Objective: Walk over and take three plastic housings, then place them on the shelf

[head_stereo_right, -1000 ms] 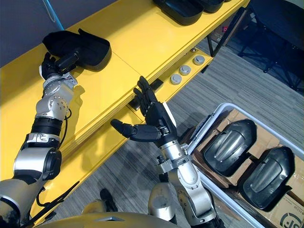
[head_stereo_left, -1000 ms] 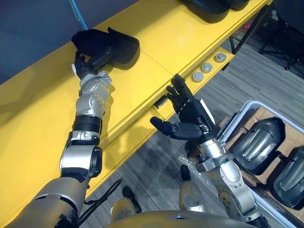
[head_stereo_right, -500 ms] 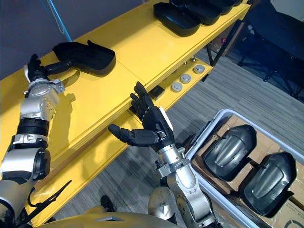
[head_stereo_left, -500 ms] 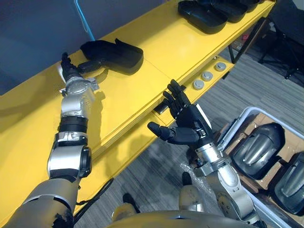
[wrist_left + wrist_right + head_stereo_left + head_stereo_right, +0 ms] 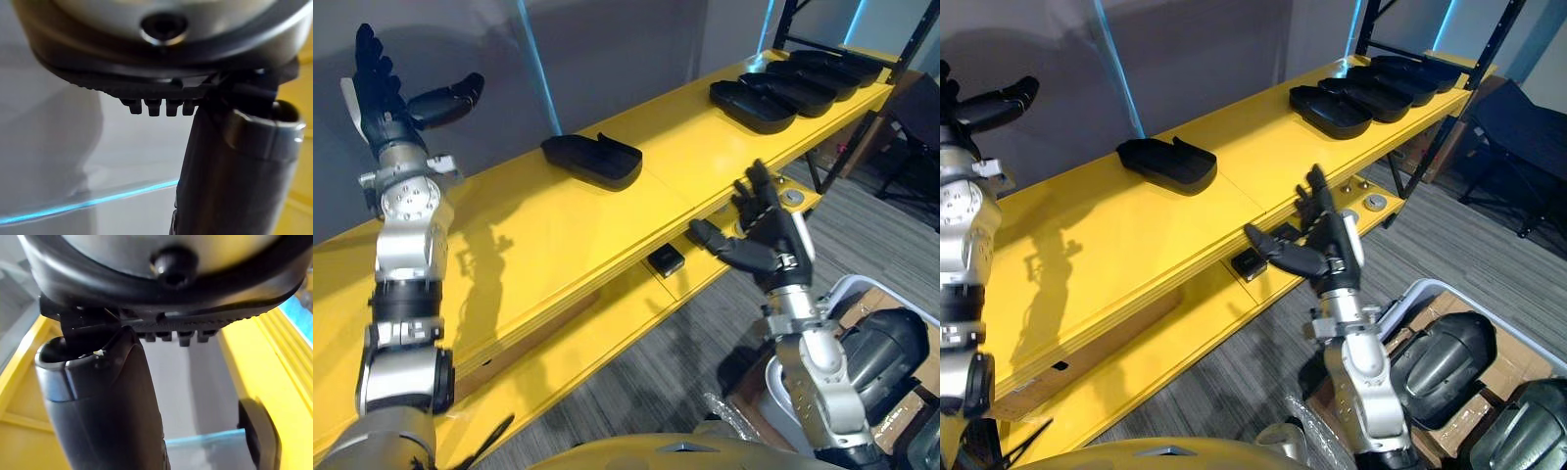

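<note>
We see the left hand (image 5: 380,106) raised high at the far left, above the yellow shelf (image 5: 538,230) and in front of the grey wall (image 5: 636,49). Its fingers are straight, its thumb is spread wide, and it holds nothing. The right hand (image 5: 775,243) hangs to the right, just off the shelf's near edge. Its fingers are also fanned wide with the thumb pointing left, and it too is empty.

One black plastic housing (image 5: 595,160) lies on the top of the shelf, hollow side up, between the two hands and touching neither. It sits well apart from the left hand and further back than the right one. A row of housings (image 5: 1351,98) lies further right along the same shelf, packed close together.

On the lower ledge of the shelf we see a small black box (image 5: 666,259), and to its right a round silver disc (image 5: 1374,203). At the near right, on the carpeted floor (image 5: 1234,362), stands a white bin (image 5: 1398,302). More dark housings (image 5: 1440,364) lie in it on brown cardboard.
</note>
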{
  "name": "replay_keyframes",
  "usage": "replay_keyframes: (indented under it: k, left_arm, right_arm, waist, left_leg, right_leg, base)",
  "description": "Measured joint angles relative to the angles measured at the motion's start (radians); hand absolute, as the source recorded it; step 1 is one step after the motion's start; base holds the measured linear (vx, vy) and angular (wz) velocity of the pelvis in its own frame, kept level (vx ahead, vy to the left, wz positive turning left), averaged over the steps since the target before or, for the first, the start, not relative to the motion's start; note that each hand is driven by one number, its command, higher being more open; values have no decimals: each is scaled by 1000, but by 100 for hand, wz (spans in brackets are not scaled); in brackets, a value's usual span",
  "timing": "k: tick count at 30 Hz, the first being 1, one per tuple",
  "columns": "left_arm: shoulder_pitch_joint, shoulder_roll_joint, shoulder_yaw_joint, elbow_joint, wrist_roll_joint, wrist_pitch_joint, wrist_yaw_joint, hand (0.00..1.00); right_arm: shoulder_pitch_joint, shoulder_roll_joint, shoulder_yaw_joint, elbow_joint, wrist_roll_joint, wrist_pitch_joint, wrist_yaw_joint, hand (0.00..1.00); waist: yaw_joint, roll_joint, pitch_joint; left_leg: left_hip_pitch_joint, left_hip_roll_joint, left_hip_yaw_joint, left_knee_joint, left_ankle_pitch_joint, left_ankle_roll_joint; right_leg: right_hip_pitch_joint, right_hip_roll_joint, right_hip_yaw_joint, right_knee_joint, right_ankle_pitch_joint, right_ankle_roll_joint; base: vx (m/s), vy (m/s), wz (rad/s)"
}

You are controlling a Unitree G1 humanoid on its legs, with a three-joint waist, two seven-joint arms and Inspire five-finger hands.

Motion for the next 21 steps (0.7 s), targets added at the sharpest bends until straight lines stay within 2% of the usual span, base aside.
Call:
replay_keyframes:
  k: [2, 3, 5, 7, 9, 13, 14, 15, 17, 21]
  left_arm:
    - [135, -103, 3, -170, 20, -28, 0, 100]
    - [292, -218, -27, -295, 116, -37, -2, 100]
    - [361, -259, -56, -305, 175, -36, -13, 100]
    - [426, -269, -77, -300, 201, -36, -70, 100]
    - [427, -269, -82, -299, 193, -60, -131, 100]
    - [412, -261, -95, -301, 97, -219, -246, 100]
    - [405, -261, -95, -301, 89, -236, -253, 100]
    - [385, -260, -95, -301, 77, -254, -260, 100]
    - [327, -247, -93, -299, 36, -303, -276, 100]
    - [241, -209, -108, -263, -21, -354, -299, 100]
  right_arm:
    - [-9, -1, -42, 18, 0, 4, -9, 100]
    - [-31, -11, -82, 25, 1, 32, -14, 100]
    - [-62, -44, -93, 50, 1, 50, -10, 100]
    - [-159, -105, -103, 147, 13, 75, 15, 100]
    - [-263, -130, -120, 267, 19, 77, 33, 100]
    - [-483, -197, -120, 558, 45, 74, 54, 100]
    - [-508, -207, -120, 590, 55, 73, 56, 100]
    - [-544, -225, -121, 633, 77, 72, 59, 100]
    - [-658, -273, -122, 754, 132, 64, 74, 100]
    - [-797, -311, -120, 884, 204, 41, 99, 100]
  waist:
    - [17, 0, -3]
    - [37, -1, -2]
    - [53, -2, -3]
    - [72, -10, -4]
    - [91, -18, -6]
    - [140, -24, -3]
    - [147, -23, -2]
    - [156, -22, 11]
    - [170, -21, 71]
    - [205, -29, 155]
  left_leg:
    - [-1, -2, -14, -15, 13, 0]
    - [-5, -2, -39, -18, 23, 0]
    - [-7, 0, -54, -18, 27, -1]
    - [-31, 3, -83, -21, 38, -6]
    - [-59, 7, -104, -21, 55, -7]
    - [-116, 7, -145, -18, 81, -4]
    - [-130, 6, -153, -18, 85, -3]
    - [-148, 6, -162, -18, 93, -2]
    - [-187, 6, -186, -18, 112, 1]
    - [-235, 10, -204, -18, 133, 2]
  right_leg:
    - [4, 1, -15, -4, 0, 0]
    - [16, 3, -33, -12, 1, 1]
    - [24, 4, -47, -13, 1, 1]
    - [27, 9, -75, -22, 1, 2]
    - [16, 14, -95, -29, 4, 2]
    - [-16, 17, -126, -29, 26, -5]
    - [-27, 18, -128, -29, 29, -7]
    - [-39, 19, -137, -29, 36, -11]
    - [-62, 20, -154, -28, 48, -15]
    - [-104, 28, -154, -32, 70, -21]
  base:
    - [-41, -10, 28]
    - [-44, -14, 34]
    - [-60, -15, 30]
    - [-100, -18, 38]
    - [-87, -13, 31]
    - [-75, 1, 24]
    - [-63, 4, 19]
    - [-57, 2, 19]
    - [-120, 15, 24]
    - [-98, 12, 6]
